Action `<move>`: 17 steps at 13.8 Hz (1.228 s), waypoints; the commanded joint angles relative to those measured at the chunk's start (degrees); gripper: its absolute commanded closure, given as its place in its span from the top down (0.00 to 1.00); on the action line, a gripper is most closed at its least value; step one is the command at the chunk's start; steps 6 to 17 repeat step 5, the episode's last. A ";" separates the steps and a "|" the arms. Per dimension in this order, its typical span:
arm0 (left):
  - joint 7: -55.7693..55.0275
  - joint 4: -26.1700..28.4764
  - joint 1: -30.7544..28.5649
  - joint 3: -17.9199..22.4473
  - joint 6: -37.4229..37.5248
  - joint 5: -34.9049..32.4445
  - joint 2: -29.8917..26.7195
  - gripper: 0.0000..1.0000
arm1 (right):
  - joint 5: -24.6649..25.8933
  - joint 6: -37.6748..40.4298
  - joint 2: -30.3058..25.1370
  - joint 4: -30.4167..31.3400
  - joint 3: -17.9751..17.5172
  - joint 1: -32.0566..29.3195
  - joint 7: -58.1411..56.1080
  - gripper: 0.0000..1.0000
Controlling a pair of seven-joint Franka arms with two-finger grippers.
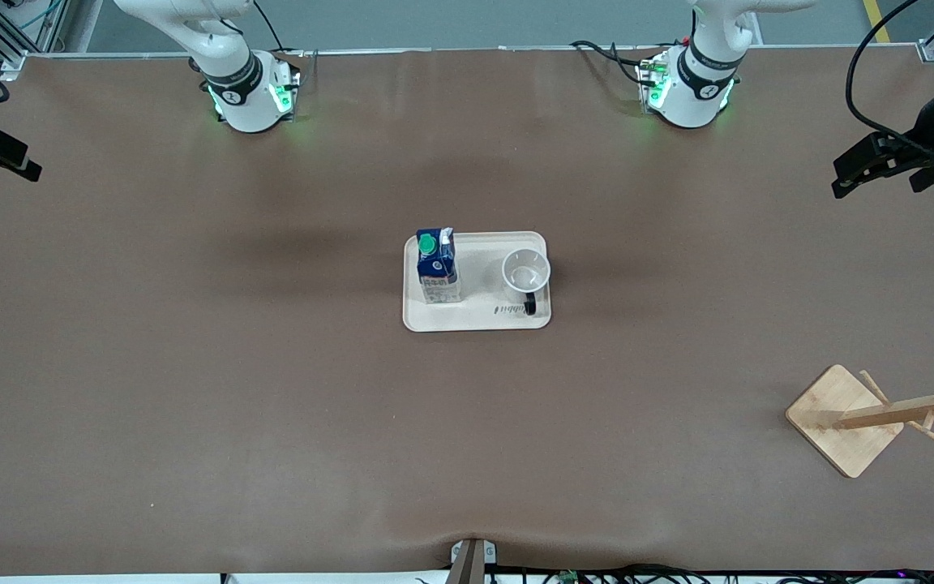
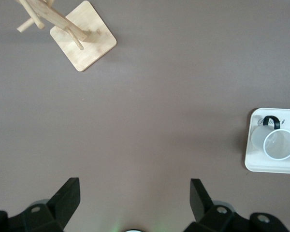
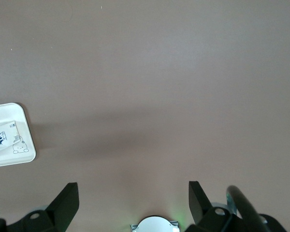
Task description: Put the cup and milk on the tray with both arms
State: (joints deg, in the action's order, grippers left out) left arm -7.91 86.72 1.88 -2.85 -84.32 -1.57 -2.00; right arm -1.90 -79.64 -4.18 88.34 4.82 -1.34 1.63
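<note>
A brown mat covers the whole table (image 1: 191,389). Nearest the front camera, toward the left arm's end, a wooden rack (image 1: 872,414) stands upright on its square base. Mid-table sits the tray (image 1: 475,320), its long side running between the arms' ends, open mat all around. On it the milk (image 1: 438,268) stands upright; the cup (image 1: 525,274) stands mouth up, handle toward the front camera. The left gripper (image 2: 134,193) and right gripper (image 3: 133,193) hang over bare mat at the table's ends, fingers spread wide, holding nothing.
</note>
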 commanded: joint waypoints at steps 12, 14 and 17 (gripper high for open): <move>0.18 -1.38 -0.21 -0.14 0.56 -0.54 -0.20 1.00 | -0.65 -0.34 -1.53 1.57 0.10 -0.07 0.04 1.00; 0.18 -1.38 -0.21 -0.14 0.56 -0.54 -0.20 1.00 | -0.65 -0.34 -1.53 1.57 0.10 -0.07 0.04 1.00; 0.18 -1.38 -0.21 -0.14 0.56 -0.54 -0.20 1.00 | -0.65 -0.34 -1.53 1.57 0.10 -0.07 0.04 1.00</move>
